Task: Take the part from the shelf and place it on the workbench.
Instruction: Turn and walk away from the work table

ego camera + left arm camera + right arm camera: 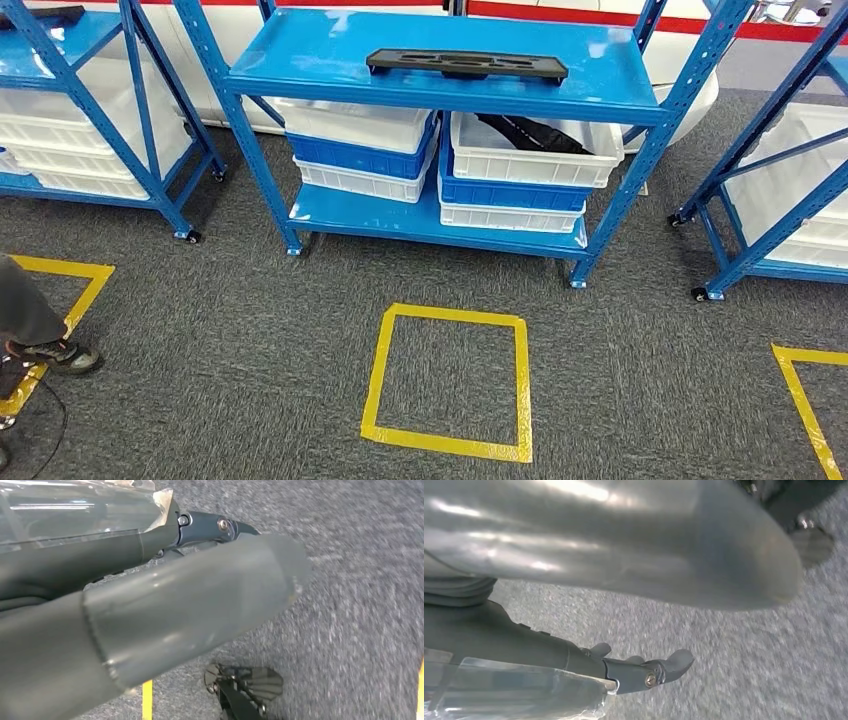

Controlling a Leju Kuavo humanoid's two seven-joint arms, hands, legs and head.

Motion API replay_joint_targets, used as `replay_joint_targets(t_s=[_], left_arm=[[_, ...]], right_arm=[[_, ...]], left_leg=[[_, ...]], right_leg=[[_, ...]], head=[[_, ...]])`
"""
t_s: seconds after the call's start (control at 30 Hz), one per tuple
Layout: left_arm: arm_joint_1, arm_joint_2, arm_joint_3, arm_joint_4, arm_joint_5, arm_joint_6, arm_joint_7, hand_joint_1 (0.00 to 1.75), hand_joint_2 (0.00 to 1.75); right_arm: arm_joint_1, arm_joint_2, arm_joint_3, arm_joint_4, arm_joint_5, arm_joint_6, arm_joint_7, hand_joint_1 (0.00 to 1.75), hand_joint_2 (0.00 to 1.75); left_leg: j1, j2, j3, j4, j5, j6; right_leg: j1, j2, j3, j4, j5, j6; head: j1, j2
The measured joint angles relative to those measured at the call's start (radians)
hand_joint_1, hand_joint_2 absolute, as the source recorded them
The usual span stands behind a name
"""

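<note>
Landmark: the blue metal shelf rack (262, 180) in the middle of the head view.

Left of it, a second blue rack (150, 150) holding white plastic crates is getting cut off by the frame edge, and a dark flat item (40, 14) on its top level is too cropped to identify. Further left and nearer the camera, a person's grey trouser leg and dark shoe (55, 352) are standing on a yellow tape outline (70, 290), mostly out of frame.

On the landmark rack's top level, the long flat black plastic part (466, 64) is lying flat, nothing touching it. Under that level, stacked white and blue plastic crates (360, 150) are sitting on the lower level; the white crate on the right-hand stack (530, 150) is holding a dark object (530, 133), half hidden by the crate wall and the level above. In front of the rack, a yellow tape square (450, 375) is lying on the grey carpet (250, 340). Right of the rack, a third blue rack (770, 200) is getting cropped.

Left wrist view: the left hand (200, 600) is hanging over blurred carpet, thick grey thumb covering most of the frame, dark fingers (210, 527) extending out straight, apart from the thumb, holding nothing.

Right wrist view: the right hand (639, 580) is likewise hanging over carpet, thumb blurred and blown out by glare, dark fingers (649, 672) reaching out apart from it, gripping nothing, touching nothing.
</note>
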Motion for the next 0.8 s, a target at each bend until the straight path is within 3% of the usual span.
replay_joint_targets(t_s=[0.1,0.13,0.17,0.2,0.27,0.3,0.4,0.43,0.5,0.53,0.6,0.63,0.7,0.73,0.8], left_arm=[[-0.002,0.002,0.000,0.000,-0.001,0.001,-0.002,0.00,0.00],[-0.001,0.004,0.000,0.000,-0.001,0.002,-0.002,0.00,0.00],[0.000,0.005,0.000,0.000,-0.001,0.002,-0.002,0.00,0.00],[0.000,0.005,0.000,0.000,-0.001,0.002,-0.002,0.00,0.00],[0.001,0.007,0.000,0.000,-0.001,0.002,-0.002,0.00,0.00],[0.001,0.007,0.001,0.001,-0.001,0.002,-0.002,0.00,0.00],[0.004,0.008,0.003,0.001,-0.001,0.002,-0.002,0.00,0.00],[0.006,0.008,0.004,0.001,0.000,0.002,-0.002,0.00,0.00],[0.005,0.007,0.006,0.001,0.000,0.002,-0.003,0.00,0.00],[0.003,0.006,0.006,0.001,0.000,0.002,-0.003,0.00,0.00],[0.000,0.007,0.006,0.001,0.000,0.002,-0.003,0.00,0.00],[0.000,0.007,0.007,0.001,0.000,0.002,-0.003,0.00,0.00],[0.000,0.007,0.008,0.001,0.000,0.002,-0.003,0.00,0.00],[0.001,0.007,0.008,0.001,0.000,0.002,-0.003,0.00,0.00],[0.001,0.005,0.010,0.001,0.000,0.002,-0.003,0.00,0.00]], right_arm=[[-0.002,-0.003,0.000,0.000,0.000,-0.001,0.000,0.00,0.00],[-0.001,-0.003,0.000,0.000,0.000,-0.001,0.000,0.00,0.00],[0.001,-0.003,0.000,0.000,0.001,-0.001,0.000,0.00,0.00],[0.002,-0.003,0.000,0.000,0.001,-0.001,0.000,0.00,0.00],[0.003,-0.003,0.000,0.000,0.002,-0.001,0.000,0.00,0.00],[0.001,-0.004,0.000,0.000,0.002,-0.001,-0.001,0.00,0.00],[-0.001,-0.006,0.001,0.000,0.004,0.000,-0.003,0.00,0.00],[-0.001,-0.007,0.002,0.000,0.005,0.000,-0.003,0.00,0.00],[-0.002,-0.009,0.003,0.000,0.007,0.000,-0.004,0.00,0.00],[-0.003,-0.010,0.003,0.000,0.008,0.001,-0.004,0.00,0.00],[-0.002,-0.010,0.003,0.000,0.009,0.002,-0.004,0.00,0.00],[0.000,-0.010,0.003,0.000,0.009,0.004,-0.005,0.00,0.00],[0.004,-0.012,0.003,0.000,0.009,0.006,-0.005,0.00,0.00],[0.005,-0.012,0.003,0.000,0.010,0.007,-0.005,0.00,0.00],[0.004,-0.014,0.003,0.000,0.011,0.008,-0.006,0.00,0.00]], left_leg=[[0.014,0.002,-0.107,0.164,-0.068,-0.019],[0.019,0.003,-0.138,0.193,-0.069,-0.024],[0.023,0.003,-0.157,0.198,-0.054,-0.028],[0.028,0.004,-0.155,0.161,-0.014,-0.032],[0.034,0.005,-0.125,0.046,0.076,-0.041],[0.034,0.006,-0.112,-0.001,0.087,-0.041],[0.023,0.008,-0.106,-0.034,0.071,-0.018],[0.022,0.008,-0.098,-0.039,0.084,-0.008],[0.021,0.008,-0.078,-0.050,0.089,0.009],[0.020,0.008,-0.070,-0.054,0.088,0.017],[0.015,0.007,-0.061,-0.055,0.079,0.030],[0.012,0.005,-0.056,-0.055,0.073,0.033],[0.006,-0.002,-0.042,-0.055,0.061,0.035],[0.004,-0.005,-0.034,-0.055,0.055,0.035],[0.000,-0.009,-0.020,-0.056,0.040,0.030]], right_leg=[[-0.001,0.001,0.007,0.000,-0.009,-0.009],[-0.003,0.001,0.011,0.000,-0.013,-0.009],[-0.004,0.002,0.016,0.000,-0.018,-0.007],[-0.008,0.003,0.024,0.000,-0.025,-0.003],[-0.013,0.004,0.039,0.000,-0.038,0.009],[-0.013,0.005,0.043,0.001,-0.045,0.017],[-0.005,0.006,0.045,-0.003,-0.062,0.040],[-0.003,0.005,0.049,-0.002,-0.068,0.047],[-0.003,0.005,0.041,0.039,-0.090,0.051],[-0.003,0.005,0.015,0.091,-0.109,0.048],[-0.002,0.005,-0.071,0.226,-0.152,0.040],[-0.002,0.005,-0.109,0.273,-0.158,0.041],[0.001,0.005,-0.137,0.266,-0.122,0.051],[0.002,0.005,-0.127,0.218,-0.088,0.056],[0.011,0.005,-0.087,0.094,-0.014,0.051]], head=[[-0.002,0.000],[-0.002,0.000],[-0.002,0.000],[-0.002,0.000],[-0.003,0.000],[-0.004,0.000],[-0.004,0.000],[-0.002,0.000],[0.000,0.000],[0.000,0.000],[0.001,0.000],[0.001,0.000],[0.002,0.000],[0.002,0.000],[0.002,0.000]])
